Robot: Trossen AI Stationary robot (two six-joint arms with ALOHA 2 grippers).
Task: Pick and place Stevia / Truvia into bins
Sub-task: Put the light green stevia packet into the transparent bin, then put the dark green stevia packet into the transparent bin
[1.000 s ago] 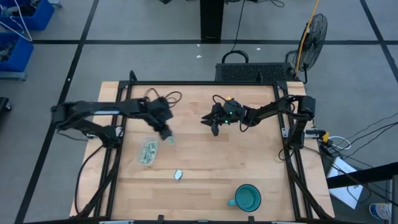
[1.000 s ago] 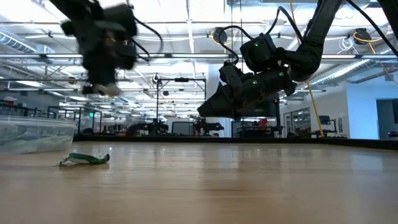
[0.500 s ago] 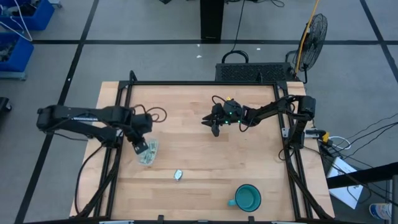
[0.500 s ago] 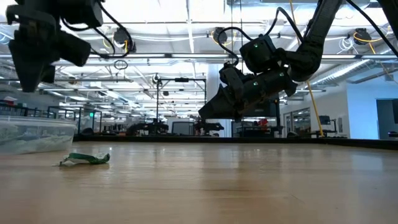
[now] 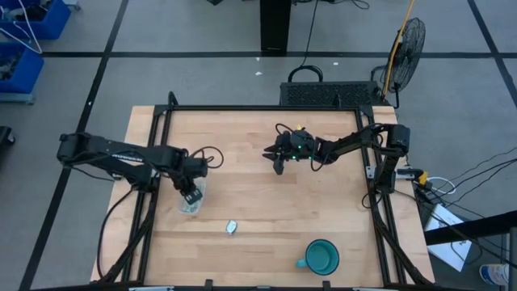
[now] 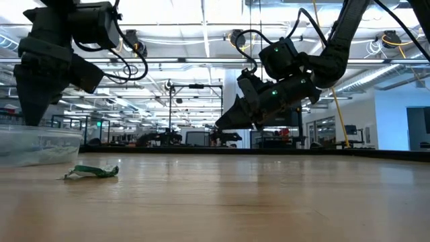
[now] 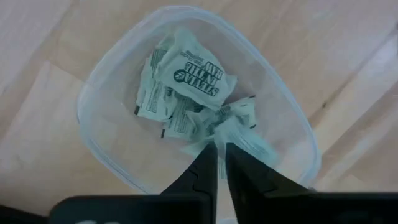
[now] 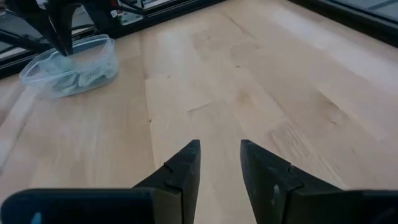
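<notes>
The left gripper [image 7: 216,163], pressed nearly together and pinching nothing visible, hangs over the clear tub [image 7: 106,163] holding several Stevia sachets [image 7: 186,87]. One sachet [image 5: 231,227] remains on the desk [image 5: 266,210]. The right gripper [image 8: 219,163], spread, waits mid-desk.

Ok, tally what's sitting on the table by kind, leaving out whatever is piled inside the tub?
Clear plastic tub: 1
Loose green-and-white sachet: 1
Teal mug: 1
Total: 3
</notes>
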